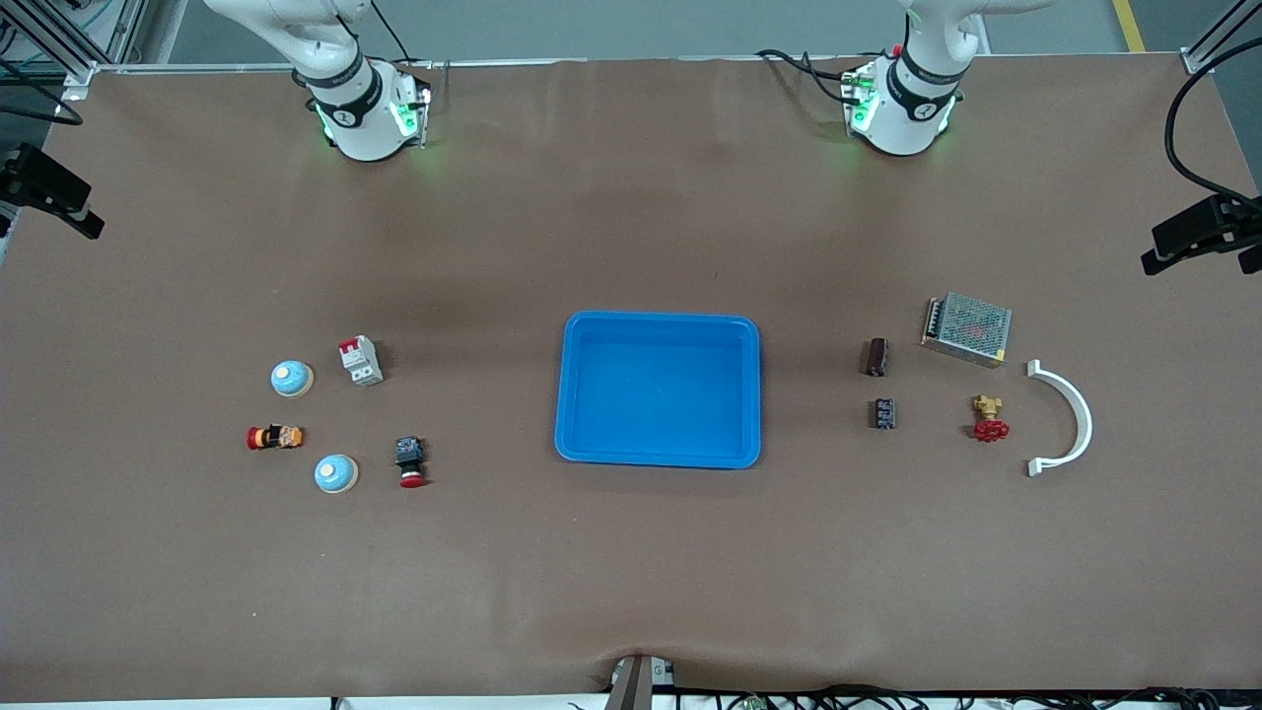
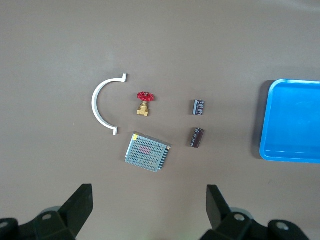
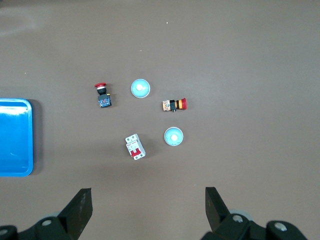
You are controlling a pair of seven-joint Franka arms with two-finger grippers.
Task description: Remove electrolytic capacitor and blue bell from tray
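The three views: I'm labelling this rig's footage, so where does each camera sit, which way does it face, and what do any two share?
Front view: high across the table, facing both arm bases; shows the whole table, both grippers at the edges.
Left wrist view: on the left arm, looking down past the open left gripper at the capacitor, valve and power supply.
Right wrist view: on the right arm, looking down past the open right gripper at two bells and a breaker.
Shared: all three show the blue tray.

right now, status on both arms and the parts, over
Left gripper and right gripper open, both high over the table. Dark cylindrical capacitor and two pale blue dome bells untouched. Blue plastic tray empty, nothing blocking.
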